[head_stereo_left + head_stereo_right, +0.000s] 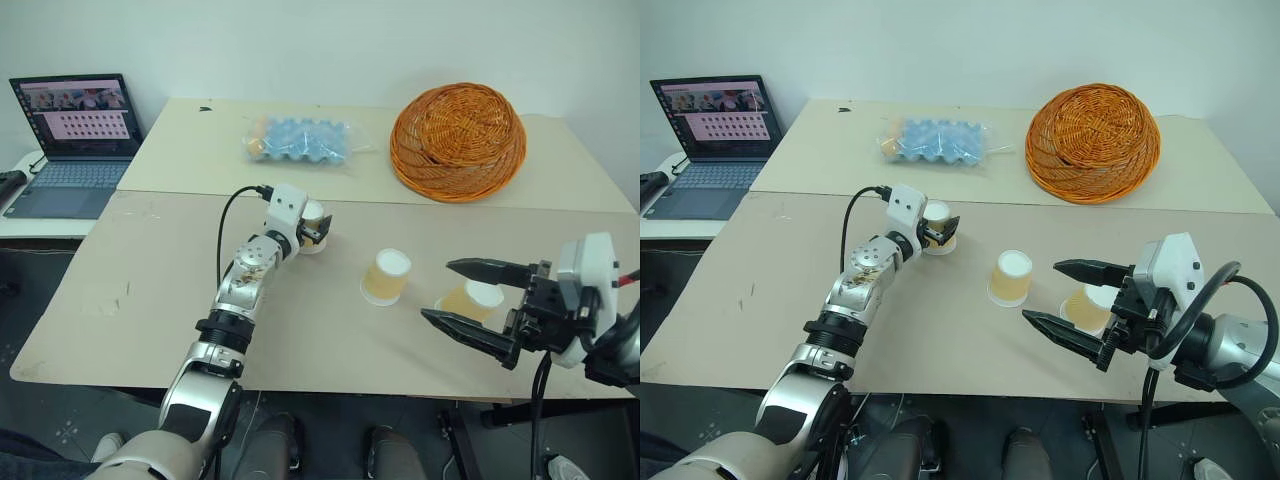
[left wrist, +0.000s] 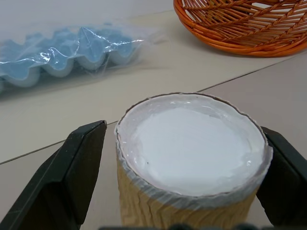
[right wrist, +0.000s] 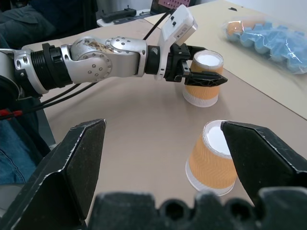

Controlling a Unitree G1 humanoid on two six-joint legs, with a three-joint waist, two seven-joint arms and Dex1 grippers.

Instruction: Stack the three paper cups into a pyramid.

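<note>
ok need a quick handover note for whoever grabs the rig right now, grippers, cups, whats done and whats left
Left gripper: open, fingers either side of the far-left cup; that cup stands upside down on the table, not lifted, and the fingers are not closed on it.
Right gripper: open, holding nothing, raised near the right cup.
Cups: all three upside down, apart, in a rough row; middle cup stands alone.
Done: nothing stacked yet.
Left: close on the left cup, set two side by side, place the third on top. The wicker basket and blue tray bag sit further back.
</note>
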